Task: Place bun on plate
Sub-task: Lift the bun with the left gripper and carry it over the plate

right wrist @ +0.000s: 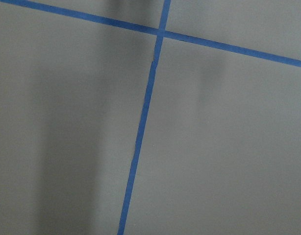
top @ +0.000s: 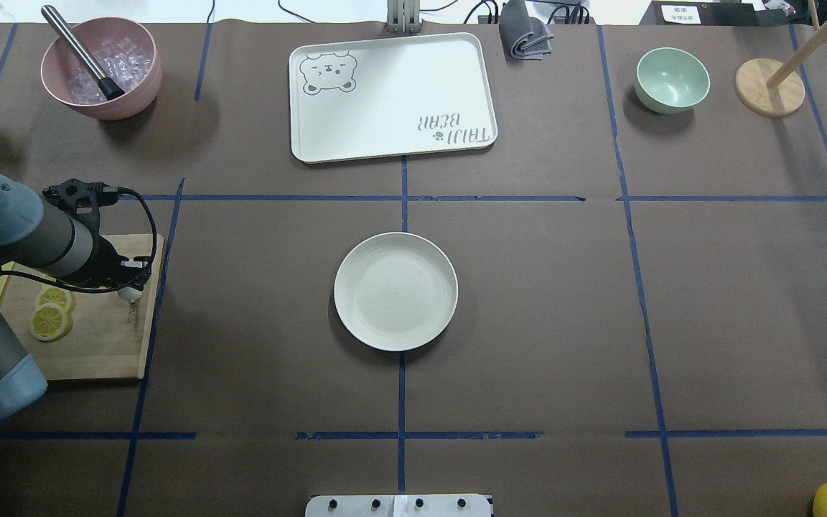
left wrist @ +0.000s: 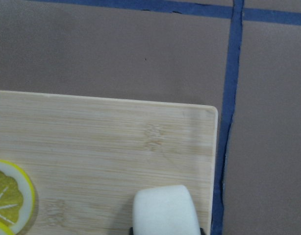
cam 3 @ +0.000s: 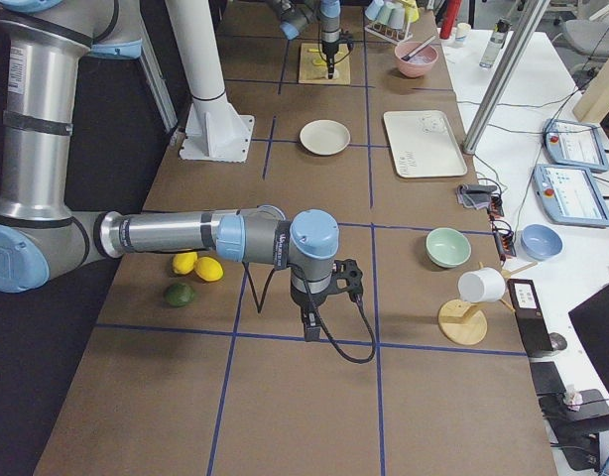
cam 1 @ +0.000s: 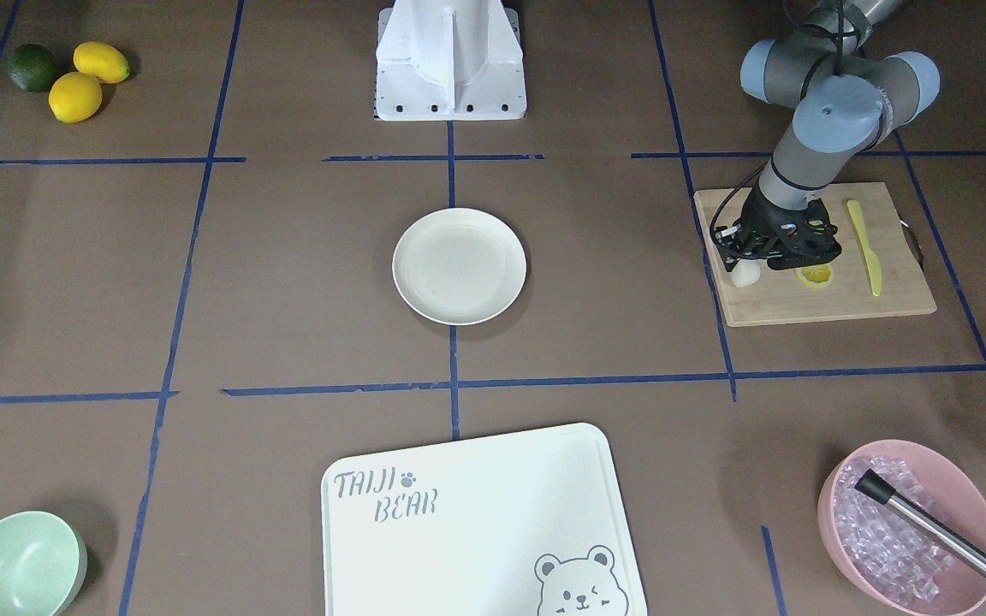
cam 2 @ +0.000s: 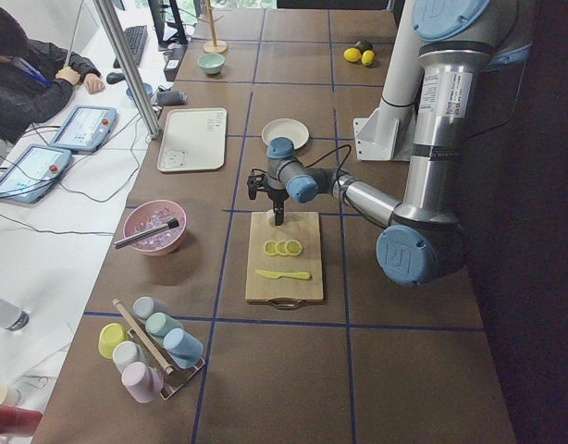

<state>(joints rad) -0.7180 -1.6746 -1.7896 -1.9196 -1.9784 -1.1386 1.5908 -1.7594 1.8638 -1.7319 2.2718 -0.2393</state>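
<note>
The bun (left wrist: 163,210) is a smooth white lump hanging just above the far corner of the bamboo cutting board (cam 1: 827,304). My left gripper (cam 1: 750,259) is shut on it. In the left wrist view the dark jaw tips show on both sides of the bun at the bottom edge. From overhead the bun (top: 128,293) peeks out under the left gripper (top: 130,281). The round cream plate (cam 1: 459,266) (top: 395,291) lies bare at the table's middle, well away from the board. My right gripper (cam 3: 311,325) hovers over bare table near the lemons; I cannot tell whether it is open or shut.
Lemon slices (top: 51,319) and a yellow knife (cam 1: 866,244) lie on the board. A pink bowl (top: 137,93) of ice with a metal tool, the bear-print tray (top: 392,100) and a green bowl (top: 672,79) line the far side. Two lemons (cam 1: 74,96) and a lime (cam 1: 31,67) sit near the base.
</note>
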